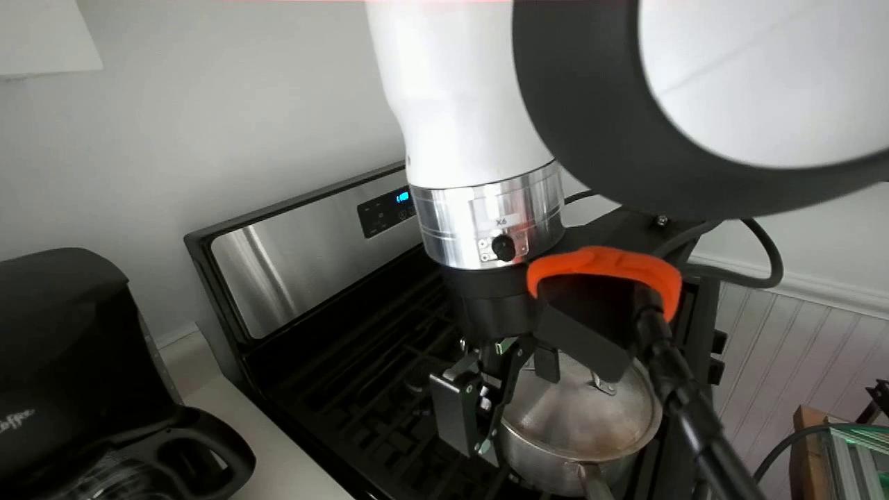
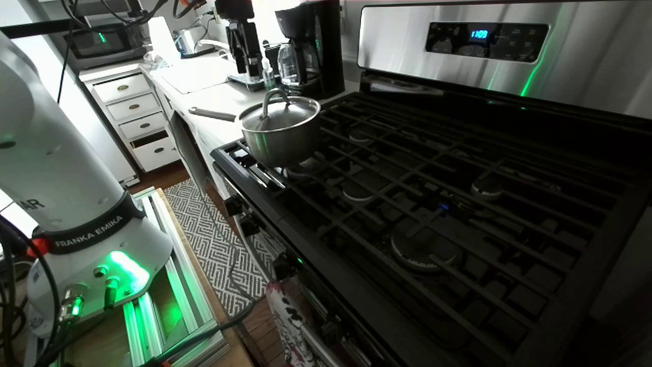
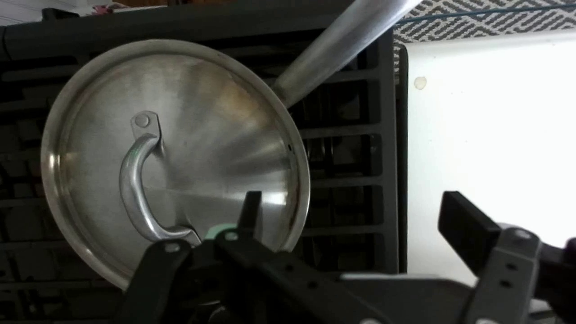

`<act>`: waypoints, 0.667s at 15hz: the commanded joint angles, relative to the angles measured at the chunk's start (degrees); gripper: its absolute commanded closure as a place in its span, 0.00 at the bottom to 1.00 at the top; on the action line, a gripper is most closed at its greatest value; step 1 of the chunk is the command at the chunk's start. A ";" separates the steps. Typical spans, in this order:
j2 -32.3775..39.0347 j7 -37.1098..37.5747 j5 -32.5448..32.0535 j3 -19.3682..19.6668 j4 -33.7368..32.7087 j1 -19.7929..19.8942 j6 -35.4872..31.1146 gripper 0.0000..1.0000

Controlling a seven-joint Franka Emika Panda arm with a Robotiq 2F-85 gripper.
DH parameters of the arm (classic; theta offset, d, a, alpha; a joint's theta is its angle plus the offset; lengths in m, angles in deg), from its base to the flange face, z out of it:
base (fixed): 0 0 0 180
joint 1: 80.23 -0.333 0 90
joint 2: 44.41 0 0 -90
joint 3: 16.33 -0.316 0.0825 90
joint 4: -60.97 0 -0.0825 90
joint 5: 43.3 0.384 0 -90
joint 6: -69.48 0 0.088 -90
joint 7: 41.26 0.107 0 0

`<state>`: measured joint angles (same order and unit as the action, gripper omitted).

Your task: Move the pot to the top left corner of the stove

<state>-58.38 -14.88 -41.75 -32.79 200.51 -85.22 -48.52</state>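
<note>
The pot is a shiny steel saucepan with a domed lid, an arched lid handle and a long straight handle. The pot [image 2: 280,137] stands on the front grate of the stove [image 2: 407,191], at the end beside the counter; its handle points out over the counter side. The pot also shows in an exterior view [image 1: 576,423], and in the wrist view the pot [image 3: 216,148] fills the left half. My gripper [image 3: 360,220] is open and empty. In the wrist view one finger overlaps the lid's edge and the other the white counter. The gripper also shows in an exterior view [image 1: 503,399].
A black coffee maker [image 1: 62,347] stands on the white counter [image 3: 486,135] beside the stove. The steel back panel [image 1: 298,271] rises behind the grates. Knobs and a hanging towel [image 2: 293,326] are on the stove's front. Cables hang around the arm.
</note>
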 commanded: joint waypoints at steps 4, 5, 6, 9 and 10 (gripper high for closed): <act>-1.81 -8.79 4.60 3.63 3.32 -2.81 1.59 0.00; -2.30 -9.46 6.13 3.91 3.75 -3.22 2.46 0.00; -2.73 -8.97 7.57 3.96 4.10 -3.46 3.84 0.00; -4.38 -8.19 9.79 4.17 6.00 -3.70 7.44 0.00; -5.02 -8.20 10.37 4.42 6.80 -3.60 8.68 0.00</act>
<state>-59.83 -22.46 -34.39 -29.84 204.26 -87.88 -42.91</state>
